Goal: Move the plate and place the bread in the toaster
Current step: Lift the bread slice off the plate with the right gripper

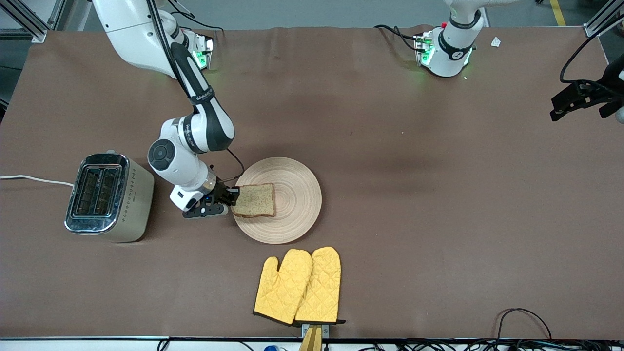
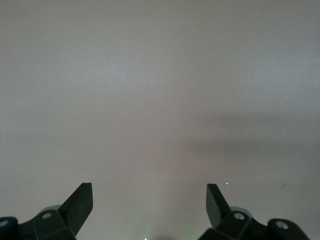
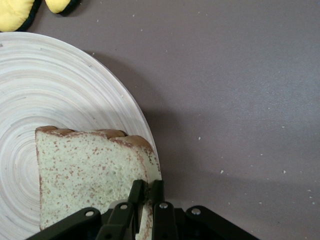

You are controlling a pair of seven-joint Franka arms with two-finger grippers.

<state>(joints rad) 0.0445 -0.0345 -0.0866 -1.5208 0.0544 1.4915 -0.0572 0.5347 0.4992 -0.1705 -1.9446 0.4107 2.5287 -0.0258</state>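
The round tan wooden plate [image 1: 292,200] lies mid-table. The square slice of speckled brown bread [image 1: 256,200] rests on the part of the plate toward the toaster. My right gripper [image 1: 233,196] is at that edge of the plate, shut on the bread's crust edge; in the right wrist view its fingers [image 3: 148,192] pinch the bread [image 3: 85,175] over the plate's rim [image 3: 75,90]. The cream and chrome toaster [image 1: 108,196] stands toward the right arm's end, slots up and empty. My left gripper [image 1: 580,100] waits open over the left arm's end of the table, and its wrist view [image 2: 150,200] shows only bare cloth.
A pair of yellow oven mitts [image 1: 300,285] lies nearer the front camera than the plate, close to the table's front edge. The toaster's white cord [image 1: 34,179] runs off the right arm's end. Brown cloth covers the table [image 1: 438,195].
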